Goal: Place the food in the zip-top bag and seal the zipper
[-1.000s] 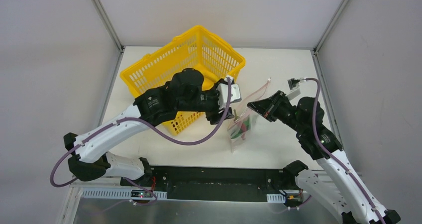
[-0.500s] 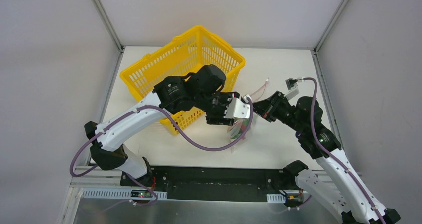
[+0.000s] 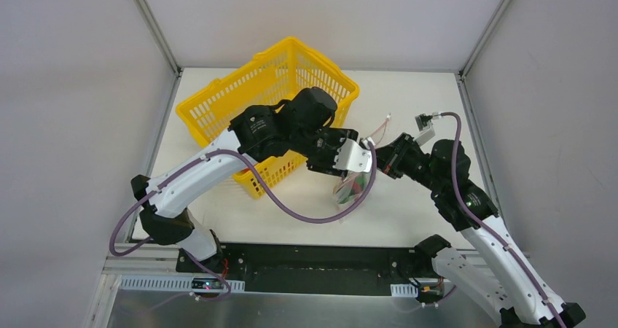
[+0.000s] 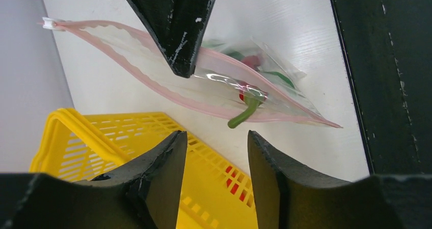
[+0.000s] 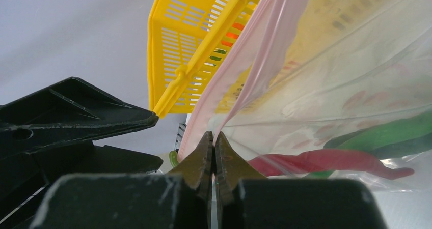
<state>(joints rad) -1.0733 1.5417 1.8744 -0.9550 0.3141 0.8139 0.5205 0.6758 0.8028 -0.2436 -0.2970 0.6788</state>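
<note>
The zip-top bag (image 3: 351,188) hangs over the table's middle right, its pink zipper (image 4: 153,61) standing apart. My right gripper (image 5: 213,137) is shut on one side of that pink edge (image 5: 239,71) and holds it up. Inside the bag lie a red chili (image 5: 326,160) and a long green pepper (image 5: 387,132). A green end (image 4: 239,118) pokes past the strip in the left wrist view. My left gripper (image 4: 216,137) is open and empty, just short of the bag mouth, above the basket's rim. More food (image 4: 232,180) shows red through the basket slots.
The yellow plastic basket (image 3: 218,102) stands tilted at the back left, under my left arm. The black base rail (image 3: 321,259) runs along the near edge. Grey walls with metal posts close in the table on three sides.
My left gripper has turned in place by the bag, and its jaws have narrowed a little. The right gripper has kept its hold and shifted slightly.
</note>
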